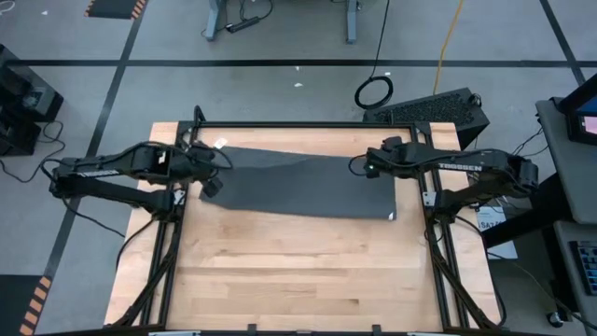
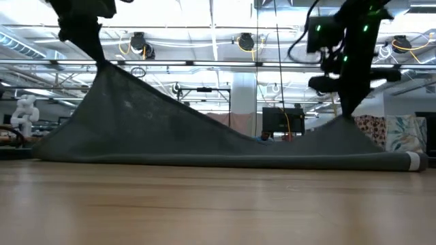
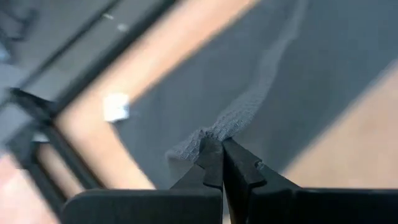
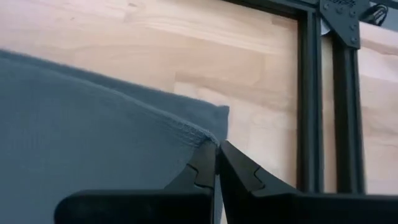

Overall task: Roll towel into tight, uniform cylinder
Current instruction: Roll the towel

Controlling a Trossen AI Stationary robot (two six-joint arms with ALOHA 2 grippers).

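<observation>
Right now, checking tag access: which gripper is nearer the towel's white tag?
Right. The right gripper pinches the towel at the end with the white tag; the left gripper pinches the opposite end.

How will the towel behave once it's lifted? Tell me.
Likely floppy: the towel sags in a deep dip between the left hand and right hand, both pinching its edge. Probably light, since thin pinches hold it. Unlikely to slip: its weave looks grippy.

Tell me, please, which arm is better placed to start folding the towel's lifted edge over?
Left, probably. The left gripper pinches the towel and, in the low view, holds its edge far higher off the table than the right gripper, which is also shut on the cloth.
</observation>
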